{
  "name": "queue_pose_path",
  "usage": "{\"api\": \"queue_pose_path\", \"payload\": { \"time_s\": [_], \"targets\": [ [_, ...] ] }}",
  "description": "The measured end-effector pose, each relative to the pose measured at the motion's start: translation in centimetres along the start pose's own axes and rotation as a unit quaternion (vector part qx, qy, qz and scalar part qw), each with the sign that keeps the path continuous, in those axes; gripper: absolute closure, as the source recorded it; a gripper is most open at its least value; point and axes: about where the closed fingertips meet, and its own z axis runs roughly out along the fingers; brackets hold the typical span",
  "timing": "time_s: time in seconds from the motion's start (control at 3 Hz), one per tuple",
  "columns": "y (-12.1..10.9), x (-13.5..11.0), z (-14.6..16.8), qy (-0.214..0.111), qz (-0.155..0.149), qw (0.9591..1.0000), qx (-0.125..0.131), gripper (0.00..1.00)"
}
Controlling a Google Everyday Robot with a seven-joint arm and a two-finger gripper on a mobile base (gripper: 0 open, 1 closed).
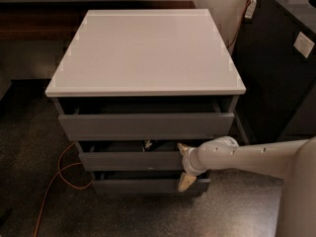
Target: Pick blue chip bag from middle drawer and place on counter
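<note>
The counter (148,48) is the pale slab on top of the grey cabinet. Below it, the middle drawer (131,160) is pulled out a little. In its dark gap a dark crinkled shape with a white speck shows, which seems to be the blue chip bag (146,144); most of it is hidden. My gripper (183,165) is at the right end of the middle drawer's front and stands open. One cream fingertip (182,147) sits above the front's top edge and the other hangs below its bottom edge.
The top drawer (145,125) and bottom drawer (143,185) also stand slightly out. A tall black cabinet (281,58) is close on the right. An orange cable (54,181) loops over the speckled floor at the left. A dark wooden bench runs behind.
</note>
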Motion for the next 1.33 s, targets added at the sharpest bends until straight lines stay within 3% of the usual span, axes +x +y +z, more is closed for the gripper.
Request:
{"api": "queue_pose_path", "payload": {
  "time_s": [1.33],
  "targets": [
    [-3.0, 1.5, 4.7, 0.020, 0.021, 0.9994, 0.017, 0.00]
  ]
}}
